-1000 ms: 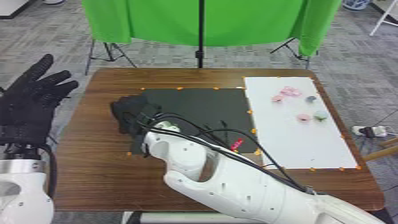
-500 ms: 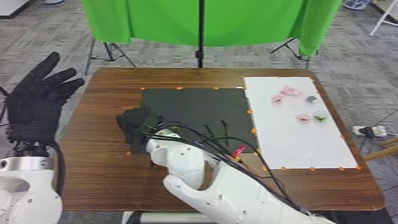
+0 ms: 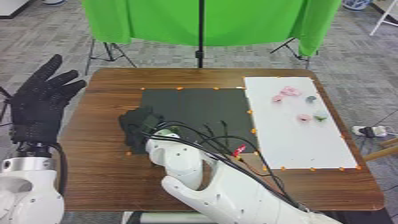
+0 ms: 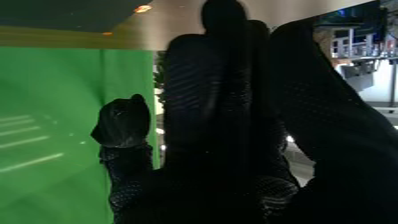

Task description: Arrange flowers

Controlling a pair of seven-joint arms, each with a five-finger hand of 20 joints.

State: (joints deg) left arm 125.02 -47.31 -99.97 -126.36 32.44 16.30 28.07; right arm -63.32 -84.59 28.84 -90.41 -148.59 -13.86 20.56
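Several pink blooms (image 3: 290,91), upper right, look light and crushable—I'd pinch them low—with my left hand (image 3: 37,112) slightly spread, right hand (image 3: 135,124) straight-fingered.

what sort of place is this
Probably a robotics lab or test area: a white robot arm over a taped-up table, with a green backdrop on stands behind it.

Pink blossoms (image 3: 290,91) and a pale green blossom (image 3: 321,117) tint a white sheet (image 3: 282,135); orange markers (image 3: 179,88) fleck a charcoal mat (image 3: 204,107) and brown, wood-grained worktop (image 3: 99,167). The left robot hand (image 3: 37,112) and right robot hand (image 3: 138,127) are black, the curtain (image 3: 151,22) vivid green, the carpet (image 3: 355,60) mottled grey.
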